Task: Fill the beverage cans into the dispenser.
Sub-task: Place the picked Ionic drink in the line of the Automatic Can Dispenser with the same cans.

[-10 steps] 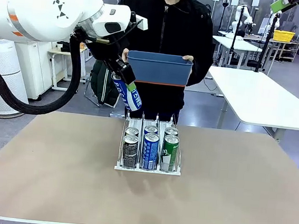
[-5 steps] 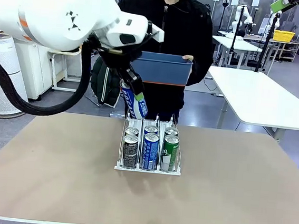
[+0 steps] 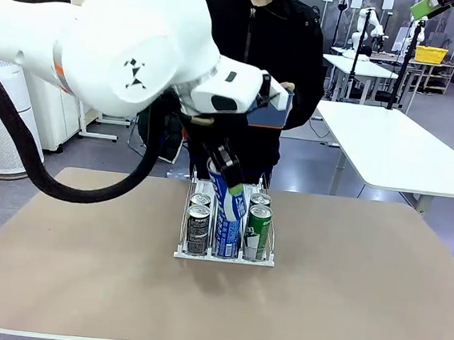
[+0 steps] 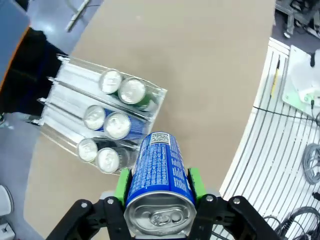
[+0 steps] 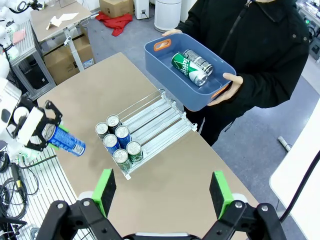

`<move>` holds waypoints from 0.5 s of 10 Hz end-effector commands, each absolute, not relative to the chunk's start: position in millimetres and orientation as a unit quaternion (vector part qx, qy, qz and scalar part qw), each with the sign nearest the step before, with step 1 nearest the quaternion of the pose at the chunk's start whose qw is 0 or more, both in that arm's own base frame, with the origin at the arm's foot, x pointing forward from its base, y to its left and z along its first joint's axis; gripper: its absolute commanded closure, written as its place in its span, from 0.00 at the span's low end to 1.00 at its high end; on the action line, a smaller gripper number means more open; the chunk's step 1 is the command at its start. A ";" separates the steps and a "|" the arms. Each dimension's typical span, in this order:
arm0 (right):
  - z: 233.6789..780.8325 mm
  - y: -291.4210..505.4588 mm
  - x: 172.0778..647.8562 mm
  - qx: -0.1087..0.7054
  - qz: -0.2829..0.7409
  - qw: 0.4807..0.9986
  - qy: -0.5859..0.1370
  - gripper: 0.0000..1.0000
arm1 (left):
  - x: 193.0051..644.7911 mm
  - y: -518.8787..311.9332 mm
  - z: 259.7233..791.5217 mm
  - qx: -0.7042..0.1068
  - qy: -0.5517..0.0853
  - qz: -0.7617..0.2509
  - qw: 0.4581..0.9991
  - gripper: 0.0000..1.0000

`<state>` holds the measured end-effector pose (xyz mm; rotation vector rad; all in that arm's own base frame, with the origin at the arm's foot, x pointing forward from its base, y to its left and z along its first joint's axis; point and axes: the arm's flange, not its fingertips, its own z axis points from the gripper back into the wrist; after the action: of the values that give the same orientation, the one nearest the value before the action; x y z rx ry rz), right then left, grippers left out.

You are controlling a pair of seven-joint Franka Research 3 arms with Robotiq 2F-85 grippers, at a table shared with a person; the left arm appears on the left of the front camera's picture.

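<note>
Tabletop: tan table point(image 3: 79, 284), across the lower frame.
Tub: blue tub point(image 5: 167, 80), upper middle, orange handles.
Right side: white table point(image 3: 397, 154).
Upper right: yellow crate point(image 3: 430, 54).

Bright even indoor light; soft shadows, wide-angle distortion

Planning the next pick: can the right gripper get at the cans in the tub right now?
Probably yes: the right gripper is open and empty, the tub is open-topped, and its two cans lie uncovered. The person's hands grip only the rim.
</note>
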<state>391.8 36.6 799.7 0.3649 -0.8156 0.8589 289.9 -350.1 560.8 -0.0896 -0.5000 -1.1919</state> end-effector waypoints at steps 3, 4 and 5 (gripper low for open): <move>799.6 36.6 391.7 0.172 0.402 0.814 -0.382 0.00 | 292.9 -356.1 518.3 -0.007 -0.222 -0.605 0.764 0.43; 799.6 36.6 391.7 0.172 0.402 0.814 -0.382 0.00 | 296.3 -356.2 511.0 -0.015 -0.225 -0.608 0.761 0.43; 799.6 36.6 391.7 0.172 0.402 0.814 -0.382 0.00 | 304.2 -350.5 519.7 -0.013 -0.236 -0.593 0.770 0.43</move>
<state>391.8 36.6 799.7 0.3649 -0.8156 0.8589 296.4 -356.5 511.0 -0.0423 -0.4529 -1.3038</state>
